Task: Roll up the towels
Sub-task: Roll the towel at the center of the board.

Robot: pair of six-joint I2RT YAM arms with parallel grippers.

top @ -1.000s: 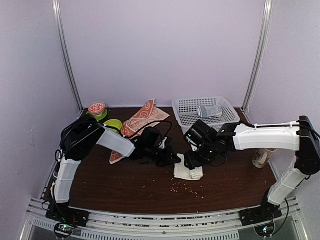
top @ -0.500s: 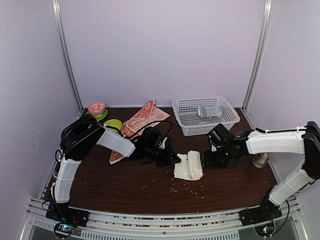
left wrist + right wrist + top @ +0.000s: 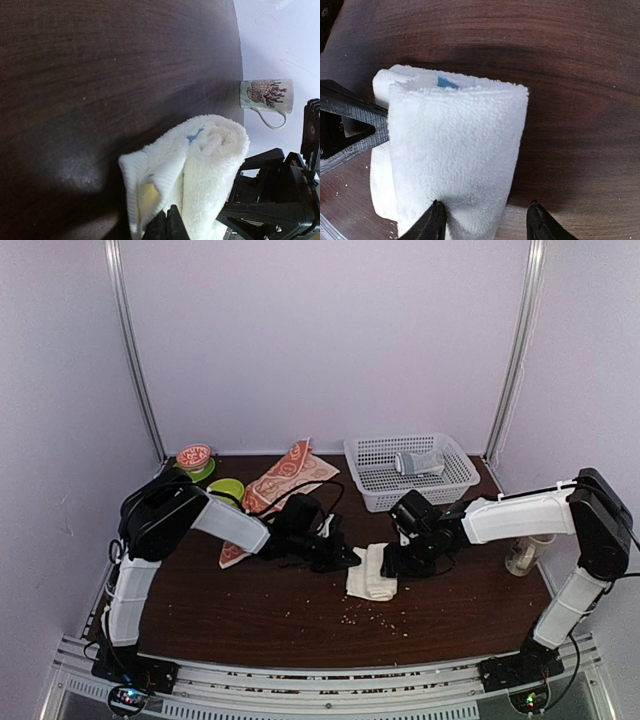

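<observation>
Left to right on the dark wooden table (image 3: 250, 610): patterned red bowl (image 3: 193, 455), far left corner. Orange-red towel with white circles (image 3: 285, 475), spread flat, far side, left of centre. Left gripper (image 3: 167, 222), jaws fully closed, tips pressed against the left edge of the cream-white towel (image 3: 455, 150); whether cloth is pinched between them cannot be told. That towel lies partly rolled at table centre, blue mark showing at one end. Right gripper (image 3: 485, 222), jaws about half apart, straddling the towel's right side, one fingertip touching cloth, nothing clamped. White basket (image 3: 410, 472), far right, containing a grey-blue cloth bundle (image 3: 420, 462). Patterned mug (image 3: 520, 556), right edge.
</observation>
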